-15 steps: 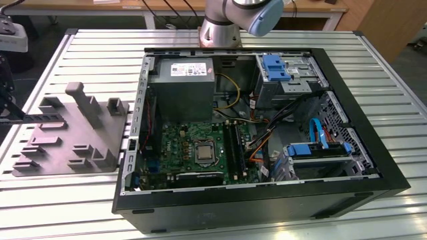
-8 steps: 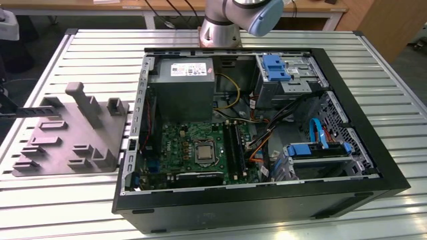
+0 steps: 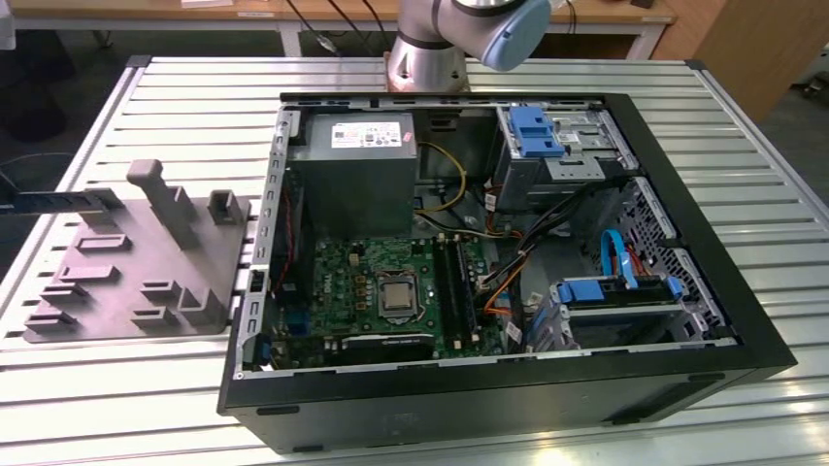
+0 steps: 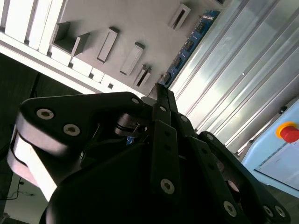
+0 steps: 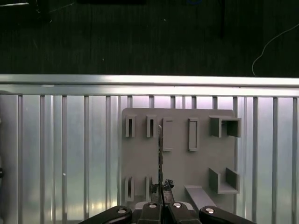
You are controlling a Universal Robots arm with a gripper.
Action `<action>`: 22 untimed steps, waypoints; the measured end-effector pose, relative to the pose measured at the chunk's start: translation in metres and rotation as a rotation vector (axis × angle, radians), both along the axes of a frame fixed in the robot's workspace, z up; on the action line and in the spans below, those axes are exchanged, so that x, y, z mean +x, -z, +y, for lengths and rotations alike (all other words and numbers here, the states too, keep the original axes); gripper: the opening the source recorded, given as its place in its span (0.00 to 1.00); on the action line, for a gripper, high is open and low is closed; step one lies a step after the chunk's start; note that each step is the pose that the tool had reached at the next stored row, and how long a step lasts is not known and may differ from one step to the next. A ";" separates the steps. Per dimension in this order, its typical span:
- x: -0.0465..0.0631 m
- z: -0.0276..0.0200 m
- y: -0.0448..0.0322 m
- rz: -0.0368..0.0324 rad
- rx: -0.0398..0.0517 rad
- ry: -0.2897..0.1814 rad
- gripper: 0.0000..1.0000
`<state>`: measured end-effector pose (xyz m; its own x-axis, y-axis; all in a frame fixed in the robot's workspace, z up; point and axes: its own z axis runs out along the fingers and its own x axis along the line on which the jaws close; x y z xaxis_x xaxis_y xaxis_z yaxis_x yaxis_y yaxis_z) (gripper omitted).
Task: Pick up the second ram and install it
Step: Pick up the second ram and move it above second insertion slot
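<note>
The gripper (image 5: 161, 199) hangs over the grey block (image 5: 187, 163), its fingers pressed together on the near end of the ram (image 5: 160, 154). In the first wrist view the ram shows edge-on. It is a thin dark line running from the fingertips out across the block's face, passing between two of the small slots.

In the second wrist view the gripper (image 4: 161, 91) narrows to a point where the ram (image 4: 189, 44) begins. Its blue board with small black chips runs away from the tips, along the border between the block (image 4: 140, 28) and the ribbed table (image 4: 243, 74). Whether the ram touches the block or is clear of it I cannot tell. A red button (image 4: 289, 132) sits on a pale box beyond the table.

In the exterior view the block (image 3: 116, 291) lies on the table (image 3: 518, 83) in the left half of the frame. It is just beside the open case (image 3: 518, 398), which takes the middle and right. The motherboard (image 3: 376, 282) lies in the case's lower middle. The arm (image 3: 453, 39) rises at the top centre, behind the case.
</note>
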<state>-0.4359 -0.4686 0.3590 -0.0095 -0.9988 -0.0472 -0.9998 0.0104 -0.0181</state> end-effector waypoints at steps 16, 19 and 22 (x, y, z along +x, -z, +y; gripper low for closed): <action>0.013 0.0000 -0.0043 -0.0001 0.0001 0.000 0.11; 0.013 0.0001 -0.0057 0.0003 -0.0002 0.000 0.11; 0.013 0.0000 -0.0118 0.0000 0.0000 0.000 0.11</action>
